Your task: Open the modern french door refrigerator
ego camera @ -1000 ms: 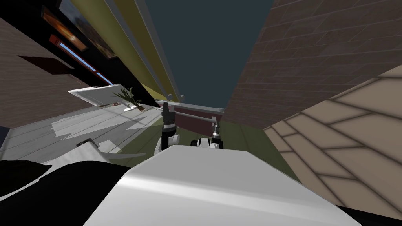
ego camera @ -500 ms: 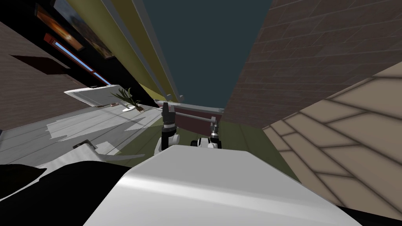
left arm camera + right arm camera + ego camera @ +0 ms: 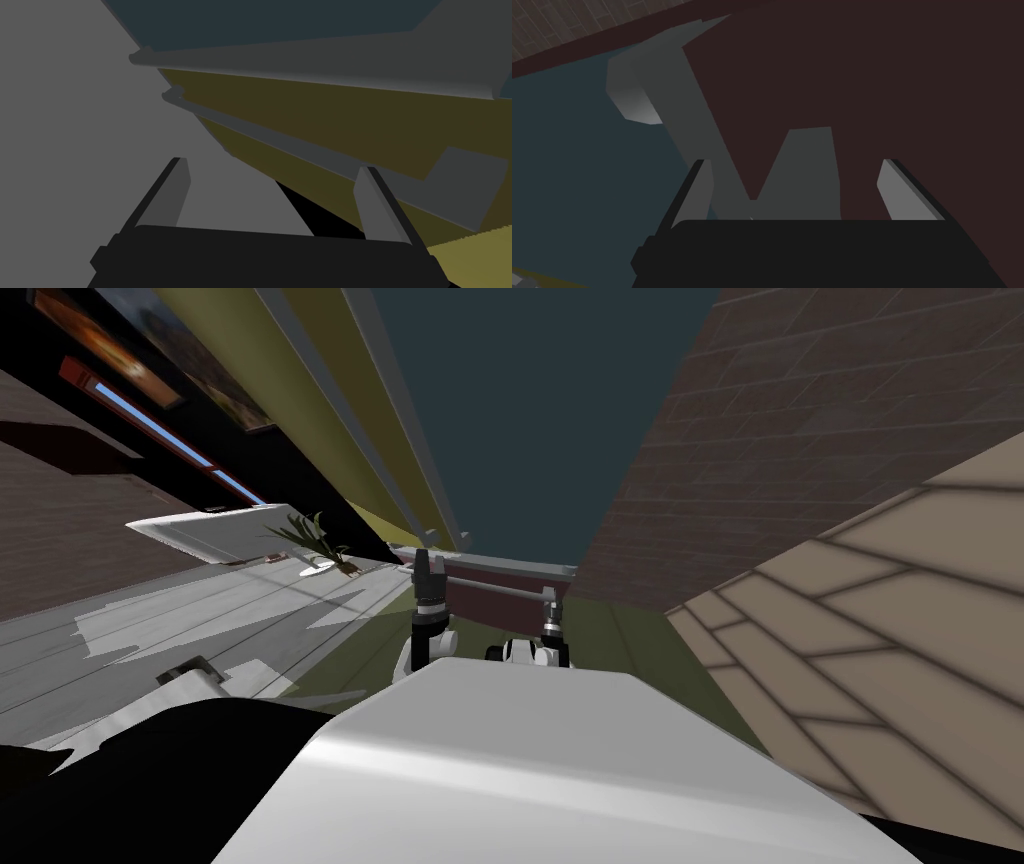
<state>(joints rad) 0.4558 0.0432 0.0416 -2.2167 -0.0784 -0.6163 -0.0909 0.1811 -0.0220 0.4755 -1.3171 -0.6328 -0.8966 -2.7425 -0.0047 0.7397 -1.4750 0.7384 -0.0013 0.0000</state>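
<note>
Refrigerator (image 3: 520,438): it is rising right in front of me, with a dark blue face and an olive door (image 3: 275,373) along its left edge.
Drawer (image 3: 500,603): its maroon front is running along the refrigerator's bottom edge, with a grey bar (image 3: 495,586) crossing it.
Right pincer (image 3: 551,606): I am holding it spread at the bar's right end, gripping nothing.
Left pincer (image 3: 424,563): it is spread too, pointing at the olive door's long handles (image 3: 280,135).
Risk: I may be closing beside the bar's bracket and slipping off, or pulling the drawer instead of a door.
</note>
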